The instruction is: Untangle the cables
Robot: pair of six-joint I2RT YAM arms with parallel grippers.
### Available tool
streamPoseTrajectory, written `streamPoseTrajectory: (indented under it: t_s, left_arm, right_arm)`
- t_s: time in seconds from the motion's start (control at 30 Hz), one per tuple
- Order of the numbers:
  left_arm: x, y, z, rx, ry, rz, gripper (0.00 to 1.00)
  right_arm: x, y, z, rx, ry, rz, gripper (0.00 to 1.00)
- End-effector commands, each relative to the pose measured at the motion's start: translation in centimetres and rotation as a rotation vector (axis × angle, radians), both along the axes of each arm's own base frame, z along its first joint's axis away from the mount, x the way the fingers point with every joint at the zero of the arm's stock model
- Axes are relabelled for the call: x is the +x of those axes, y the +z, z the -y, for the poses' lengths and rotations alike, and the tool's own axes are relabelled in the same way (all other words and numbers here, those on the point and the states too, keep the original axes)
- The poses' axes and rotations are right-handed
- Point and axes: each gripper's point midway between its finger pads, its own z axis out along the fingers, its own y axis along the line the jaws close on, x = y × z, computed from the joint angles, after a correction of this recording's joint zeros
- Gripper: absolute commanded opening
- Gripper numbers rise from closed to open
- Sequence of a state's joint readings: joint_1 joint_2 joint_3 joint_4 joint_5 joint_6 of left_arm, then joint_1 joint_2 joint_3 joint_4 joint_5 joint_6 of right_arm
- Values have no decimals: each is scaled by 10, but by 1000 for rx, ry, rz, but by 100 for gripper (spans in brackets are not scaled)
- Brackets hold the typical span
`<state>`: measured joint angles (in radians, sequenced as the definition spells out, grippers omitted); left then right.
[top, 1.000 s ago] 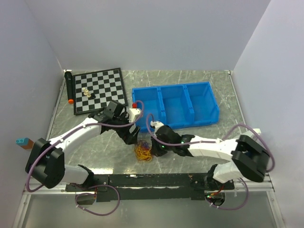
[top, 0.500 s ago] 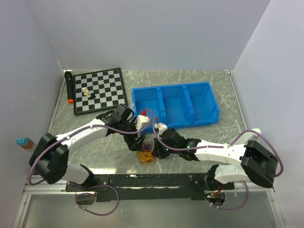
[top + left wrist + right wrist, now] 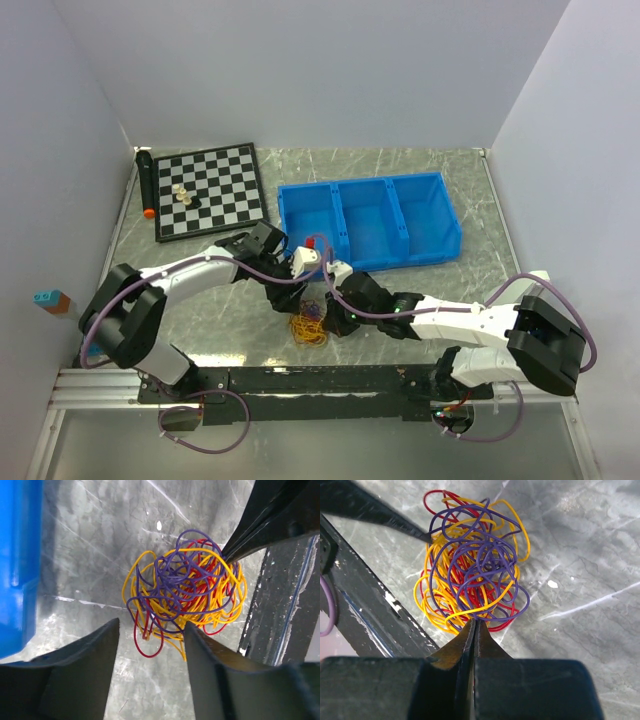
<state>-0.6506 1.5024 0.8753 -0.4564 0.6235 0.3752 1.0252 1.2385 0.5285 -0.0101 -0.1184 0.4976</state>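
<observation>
Currently: cables (image 3: 185, 587), round yellow-red-purple tangle, no distinct long axis, near desk (image 3: 100, 540) front edge. Left end effector (image 3: 152, 627) half open; right end effector (image 3: 473, 625) pressed together, tip touching tangle.

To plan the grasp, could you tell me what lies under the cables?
Only the grey table shows through the loops of the cables; the dense middle hides whatever lies beneath.

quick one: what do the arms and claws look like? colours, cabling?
Left arm and right arm: white shells on the long links, black joints and bases. A thin lilac hose loops outside each. Left claw and right claw: matte black fingers tapering to narrow tips. No markings legible.
</observation>
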Motion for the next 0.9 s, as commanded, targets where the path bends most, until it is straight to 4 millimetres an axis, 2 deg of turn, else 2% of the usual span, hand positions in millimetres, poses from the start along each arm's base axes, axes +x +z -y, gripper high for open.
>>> streamPoseTrajectory:
  t_s: [0.0,0.07,0.13,0.17,0.23,0.27,0.47,0.6,0.63,0.7,0.77,0.87]
  left_arm:
    - [1,-2,9,-32,-67,0,56]
    - [0,-3,10,-37,-74,-10,54]
    - [-1,-2,12,-51,-86,-10,44]
    - [-2,0,13,-58,-94,-13,33]
    - [-2,3,14,-60,-95,-20,5]
    - [-3,5,14,-58,-95,-29,1]
    - [-12,22,0,-46,-69,-13,1]
    - [-4,36,-21,-33,9,48,1]
    - [-3,37,-26,-28,28,51,1]
    - [-3,34,-36,-7,49,57,1]
    - [2,33,-41,10,81,86,1]
    - [4,28,-43,25,91,92,1]
  right_arm:
    - [-3,5,0,17,34,32,0]
    - [-4,3,0,15,41,28,0]
    - [-3,3,0,13,42,28,0]
    - [-3,4,-1,14,42,29,0]
    - [-5,0,3,-8,39,18,0]
    - [-5,0,4,-10,36,18,0]
    - [2,-1,12,-45,-10,31,1]
    - [7,6,17,-44,-46,61,32]
    - [8,9,18,-41,-52,68,41]
    - [9,13,19,-33,-55,78,52]
    - [7,17,18,-16,-45,84,59]
    - [2,19,15,7,-12,76,63]
